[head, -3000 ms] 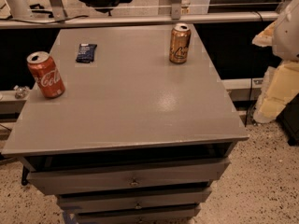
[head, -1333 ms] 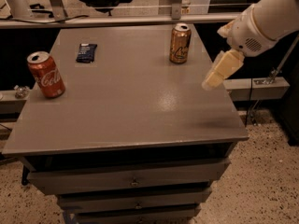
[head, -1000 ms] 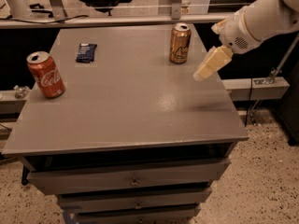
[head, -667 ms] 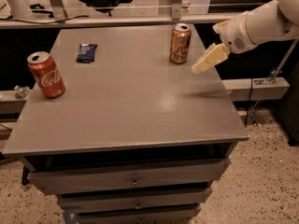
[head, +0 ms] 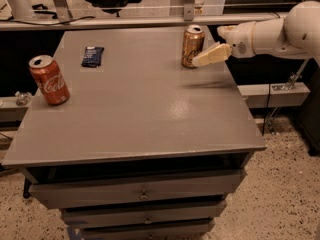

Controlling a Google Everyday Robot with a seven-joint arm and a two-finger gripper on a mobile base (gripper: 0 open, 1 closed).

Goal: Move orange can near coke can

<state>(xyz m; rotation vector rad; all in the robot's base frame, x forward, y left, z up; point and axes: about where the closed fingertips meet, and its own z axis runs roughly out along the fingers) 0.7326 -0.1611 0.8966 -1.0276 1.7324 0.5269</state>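
The orange can [head: 191, 45] stands upright at the far right of the grey table [head: 135, 109]. The coke can [head: 48, 79], red with white script, stands upright near the table's left edge, far from the orange can. My gripper [head: 207, 57] reaches in from the right on a white arm, level with the orange can. Its cream fingers [head: 214, 54] point left and its tip is at the can's right side, low on the can. I cannot tell whether it touches the can.
A dark blue packet [head: 92, 55] lies flat at the far left of the table, behind the coke can. The table has drawers [head: 142, 194] at its front. A counter edge [head: 150, 20] runs behind the table. The white arm [head: 280, 31] spans the right side.
The arm has come in from the right and swung up and left across the table's right edge. The gripper's tip has moved from beside the table to the orange can's right side. Both cans are unmoved.
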